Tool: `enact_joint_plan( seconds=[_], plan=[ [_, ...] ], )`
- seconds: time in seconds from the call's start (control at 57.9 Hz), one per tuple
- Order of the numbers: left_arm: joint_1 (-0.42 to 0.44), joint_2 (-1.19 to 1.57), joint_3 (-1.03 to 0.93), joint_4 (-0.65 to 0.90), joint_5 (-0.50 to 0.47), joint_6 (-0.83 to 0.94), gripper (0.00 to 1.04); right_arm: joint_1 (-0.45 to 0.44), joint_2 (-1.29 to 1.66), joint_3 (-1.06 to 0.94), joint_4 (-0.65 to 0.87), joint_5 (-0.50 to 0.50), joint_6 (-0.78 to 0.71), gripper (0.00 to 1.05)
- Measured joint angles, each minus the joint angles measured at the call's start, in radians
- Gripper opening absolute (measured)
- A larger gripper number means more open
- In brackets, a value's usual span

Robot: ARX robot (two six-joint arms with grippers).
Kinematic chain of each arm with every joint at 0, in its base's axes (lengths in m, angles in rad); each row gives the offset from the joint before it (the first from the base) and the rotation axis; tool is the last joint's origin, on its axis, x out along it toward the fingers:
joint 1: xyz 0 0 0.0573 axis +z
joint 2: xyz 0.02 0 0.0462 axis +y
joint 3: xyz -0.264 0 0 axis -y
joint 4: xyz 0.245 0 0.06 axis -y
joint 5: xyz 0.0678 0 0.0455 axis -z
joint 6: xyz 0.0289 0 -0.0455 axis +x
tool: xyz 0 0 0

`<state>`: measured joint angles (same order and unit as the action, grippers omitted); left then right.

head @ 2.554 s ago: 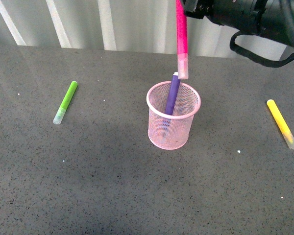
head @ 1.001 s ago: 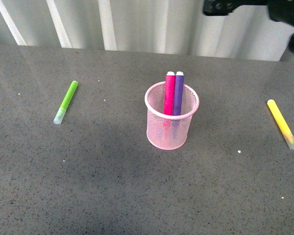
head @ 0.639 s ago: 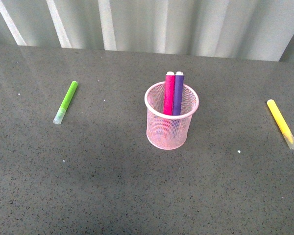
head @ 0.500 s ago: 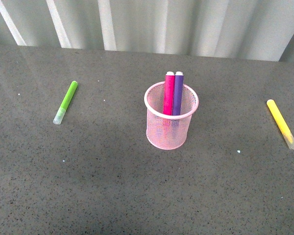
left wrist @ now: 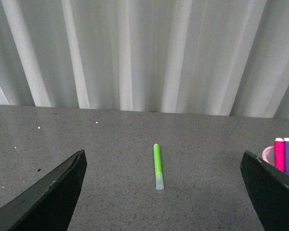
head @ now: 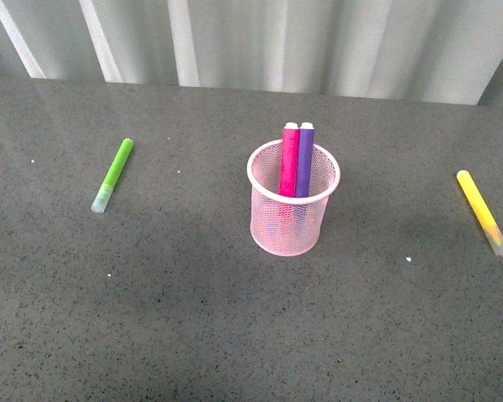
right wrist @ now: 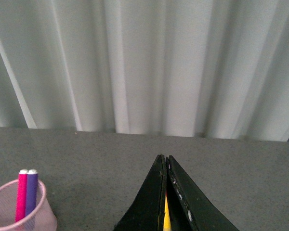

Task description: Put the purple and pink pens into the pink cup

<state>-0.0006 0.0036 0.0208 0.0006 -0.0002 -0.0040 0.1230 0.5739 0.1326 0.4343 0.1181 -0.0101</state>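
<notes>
The task is judged done: in the pink cup [head: 293, 209] at mid-table the pink pen [head: 290, 162] and purple pen [head: 304, 161] are stood side by side, while the left gripper [left wrist: 161, 192] is spread empty and the right gripper [right wrist: 165, 192] is closed on nothing.

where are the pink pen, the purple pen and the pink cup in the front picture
pink pen [head: 289, 163], front view, on its magenta body above the cup's rim
purple pen [head: 304, 163], front view, on its purple body just beside the pink one
pink cup [head: 272, 226], front view, on the wire-mesh wall facing the camera
</notes>
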Motion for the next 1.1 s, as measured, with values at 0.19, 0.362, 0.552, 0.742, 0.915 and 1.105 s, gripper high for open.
enact_joint_plan(
  seconds=[0.19, 0.362, 0.552, 0.742, 0.915, 1.105],
  plan=[
    [0.0, 0.0, 0.0, 0.0, 0.0, 0.0, 0.98, -0.097, -0.082, -0.044, -0.039, -0.114, 0.0, 0.03],
    [0.0, 0.0, 0.0, 0.0, 0.0, 0.0, 0.98, -0.12, -0.167, -0.076, -0.089, -0.117, 0.0, 0.03],
    [0.0, 0.0, 0.0, 0.0, 0.0, 0.0, 0.98, -0.121, -0.236, -0.093, -0.138, -0.116, 0.0, 0.03],
    [0.0, 0.0, 0.0, 0.0, 0.0, 0.0, 0.98, -0.121, -0.296, -0.117, -0.154, -0.116, 0.0, 0.03],
    [0.0, 0.0, 0.0, 0.0, 0.0, 0.0, 0.98, -0.121, -0.352, -0.117, -0.208, -0.116, 0.001, 0.03],
    [0.0, 0.0, 0.0, 0.0, 0.0, 0.0, 0.98, -0.121, -0.418, -0.116, -0.276, -0.116, 0.001, 0.03]
  ],
)
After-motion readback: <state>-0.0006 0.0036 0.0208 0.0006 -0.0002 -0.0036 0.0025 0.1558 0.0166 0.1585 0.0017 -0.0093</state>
